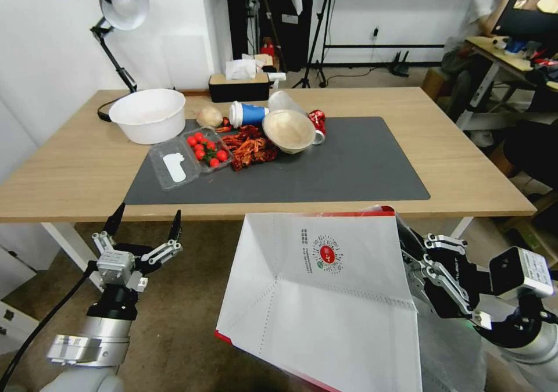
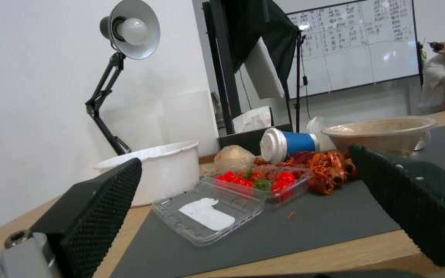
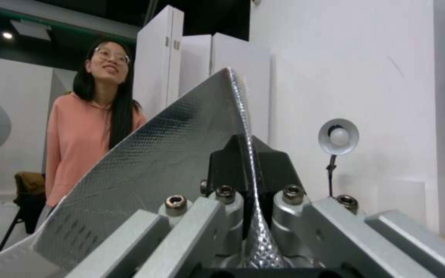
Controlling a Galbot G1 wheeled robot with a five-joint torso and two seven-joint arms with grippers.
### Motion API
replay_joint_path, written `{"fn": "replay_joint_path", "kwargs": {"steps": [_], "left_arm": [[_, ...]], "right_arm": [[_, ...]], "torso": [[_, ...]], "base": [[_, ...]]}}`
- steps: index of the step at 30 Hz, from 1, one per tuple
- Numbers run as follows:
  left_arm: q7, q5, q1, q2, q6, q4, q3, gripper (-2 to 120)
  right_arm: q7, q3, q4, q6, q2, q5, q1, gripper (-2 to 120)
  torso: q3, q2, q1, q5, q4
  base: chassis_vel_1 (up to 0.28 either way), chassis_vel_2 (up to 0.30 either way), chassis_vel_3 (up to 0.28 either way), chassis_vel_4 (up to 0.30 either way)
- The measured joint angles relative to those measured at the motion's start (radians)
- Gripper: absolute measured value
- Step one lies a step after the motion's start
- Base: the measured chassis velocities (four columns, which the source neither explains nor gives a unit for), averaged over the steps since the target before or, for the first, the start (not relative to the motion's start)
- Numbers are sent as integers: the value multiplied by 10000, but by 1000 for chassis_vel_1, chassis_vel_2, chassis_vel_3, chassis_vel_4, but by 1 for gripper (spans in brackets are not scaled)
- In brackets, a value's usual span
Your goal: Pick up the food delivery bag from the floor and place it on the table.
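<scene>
Light-wood table (image 1: 465,171) beyond — right gripper (image 3: 245,200) pinches foil-lined bag (image 1: 325,299).

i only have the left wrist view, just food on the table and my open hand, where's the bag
Observer: Off the floor. The bag hangs in front of the table's near edge, its top above tabletop height.
Operator: who's holding it
Observer: The right hand, shut on the bag's foil-lined wall.
Operator: room to set it down
Observer: The right half of the mat is bare.
</scene>
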Motion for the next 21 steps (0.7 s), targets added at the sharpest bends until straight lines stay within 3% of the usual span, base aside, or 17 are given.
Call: {"fn": "replay_joint_path", "kwargs": {"steps": [9, 21], "left_arm": [[-148, 8, 4, 10, -20, 46, 1, 100], [-189, 74, -10, 4, -23, 41, 13, 100]], "right_arm": [[150, -124, 13, 6, -12, 126, 85, 0], [1308, -115, 369, 128, -341, 931, 460, 0]], "torso": [[-17, -31, -13, 0, 0], [-32, -57, -23, 0, 1]], "base": [[0, 0, 0, 0], [0, 0, 0, 0]]}}
